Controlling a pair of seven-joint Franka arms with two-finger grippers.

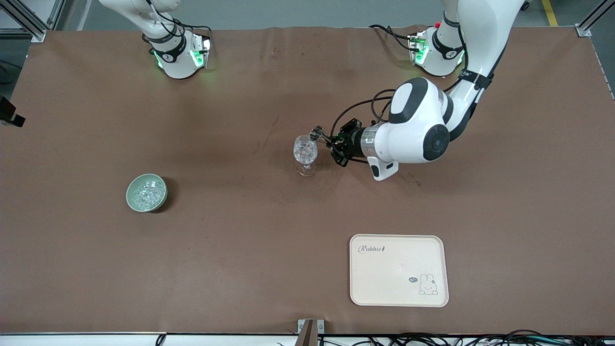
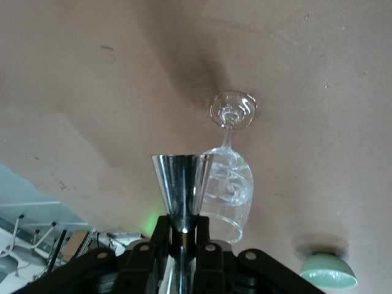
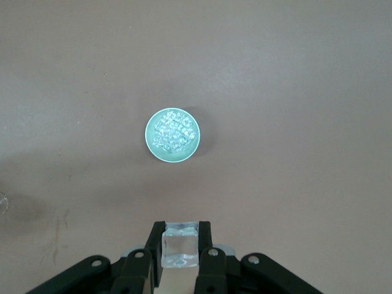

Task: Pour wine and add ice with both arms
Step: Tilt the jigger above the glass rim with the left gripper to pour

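A clear stemmed glass [image 1: 305, 153] stands mid-table. My left gripper [image 1: 331, 142] is turned sideways beside its rim, shut on a steel jigger [image 1: 316, 133] whose mouth is tipped at the rim. The left wrist view shows the jigger [image 2: 182, 184] clamped at its waist by the gripper [image 2: 182, 229], with the glass [image 2: 228, 190] just past it. No wine shows. My right gripper [image 3: 179, 236] just shows at the left edge of the front view; it hangs high above the table, shut on one clear ice cube [image 3: 179, 248]. More ice [image 3: 173, 133] fills the pale green bowl [image 3: 147, 136].
The green bowl [image 1: 129, 194] sits toward the right arm's end of the table, nearer the front camera than the glass. A cream rabbit tray [image 1: 399, 288] lies close to the front edge, toward the left arm's end. Brown tabletop [image 1: 230, 269] spreads between them.
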